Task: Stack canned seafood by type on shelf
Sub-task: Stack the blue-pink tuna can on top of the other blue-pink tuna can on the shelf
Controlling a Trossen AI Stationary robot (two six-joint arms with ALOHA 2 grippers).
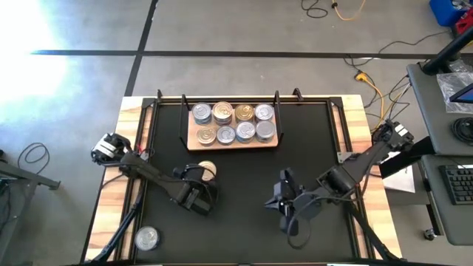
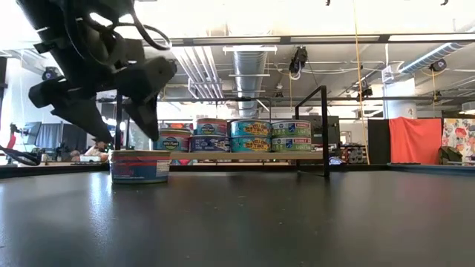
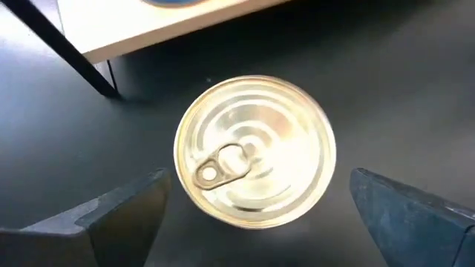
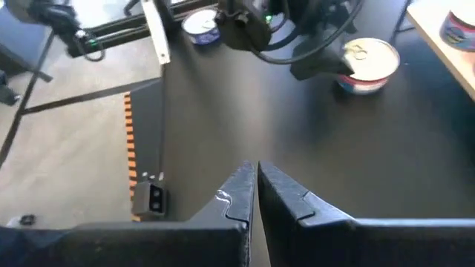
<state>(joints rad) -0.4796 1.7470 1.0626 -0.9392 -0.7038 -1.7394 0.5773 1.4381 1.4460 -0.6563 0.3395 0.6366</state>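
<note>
left gripper (image 3: 256, 215) hung wide open right over the gold-lid tin (image 1: 208, 170), which sat on the table (image 1: 244, 185) just off the shelf's (image 1: 233, 140) near left corner. my guess: if it closed off-centre the round tin would've squirted out or tipped. right gripper (image 4: 256, 185) was pinched shut, empty, toward the table's near edge. spare tin (image 1: 147, 237) sat by the near left corner

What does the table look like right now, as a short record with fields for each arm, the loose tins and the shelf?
left gripper: jaws open, over a gold-lid tin standing on the table, not gripping it
right gripper: jaws shut, empty, waiting over bare table
other loose tin: silver-lid tin near the table's front left corner
shelf: eight tins visible from above, in two rows
</note>
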